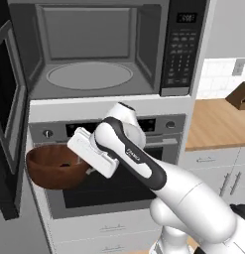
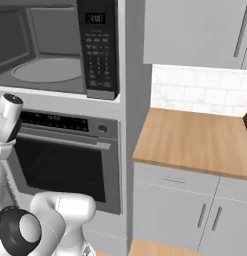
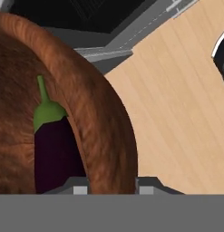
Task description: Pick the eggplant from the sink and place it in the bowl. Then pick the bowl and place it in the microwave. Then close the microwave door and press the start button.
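One glossy dark-purple eggplant (image 3: pixel 52 152), green-stemmed, inside wooden bowl (image 1: pixel 54 166).

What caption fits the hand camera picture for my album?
Gripper clamped on the wooden bowl's rim, the eggplant lying inside.

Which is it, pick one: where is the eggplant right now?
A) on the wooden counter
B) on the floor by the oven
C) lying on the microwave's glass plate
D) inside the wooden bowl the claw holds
D: the hand view shows the eggplant lying inside the bowl, whose rim sits between the tips of the claw, in front of the oven, below the open microwave.
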Available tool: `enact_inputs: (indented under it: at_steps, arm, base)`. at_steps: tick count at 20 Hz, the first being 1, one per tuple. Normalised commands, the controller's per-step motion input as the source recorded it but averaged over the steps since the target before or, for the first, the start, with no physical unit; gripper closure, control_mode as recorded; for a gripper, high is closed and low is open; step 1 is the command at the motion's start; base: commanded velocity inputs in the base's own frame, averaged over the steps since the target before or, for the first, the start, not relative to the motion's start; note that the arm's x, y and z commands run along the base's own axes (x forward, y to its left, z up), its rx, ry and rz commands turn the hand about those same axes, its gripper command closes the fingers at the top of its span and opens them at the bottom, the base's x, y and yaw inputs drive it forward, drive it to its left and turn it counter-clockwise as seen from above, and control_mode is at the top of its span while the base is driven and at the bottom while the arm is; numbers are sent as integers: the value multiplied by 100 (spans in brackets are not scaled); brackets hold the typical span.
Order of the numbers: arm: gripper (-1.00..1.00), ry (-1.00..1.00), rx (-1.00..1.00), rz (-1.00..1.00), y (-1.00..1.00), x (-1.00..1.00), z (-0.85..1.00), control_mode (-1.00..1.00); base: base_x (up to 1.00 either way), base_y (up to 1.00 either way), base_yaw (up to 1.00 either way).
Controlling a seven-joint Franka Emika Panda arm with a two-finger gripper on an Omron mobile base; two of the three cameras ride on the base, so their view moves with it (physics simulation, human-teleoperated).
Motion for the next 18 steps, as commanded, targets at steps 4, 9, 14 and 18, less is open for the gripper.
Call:
enact_inputs:
  at_steps: [4,9,14,18]
  arm:
    - [100,0,0,0,0,0,0,100]
    - [100,0,0,0,0,0,0,100]
    - [100,0,0,0,0,0,0,100]
    - [100,0,0,0,0,0,0,100]
  base:
    - [-8,56,-32]
    - [6,47,-24]
    - [1,1,-9]
    - [-3,0,-4]
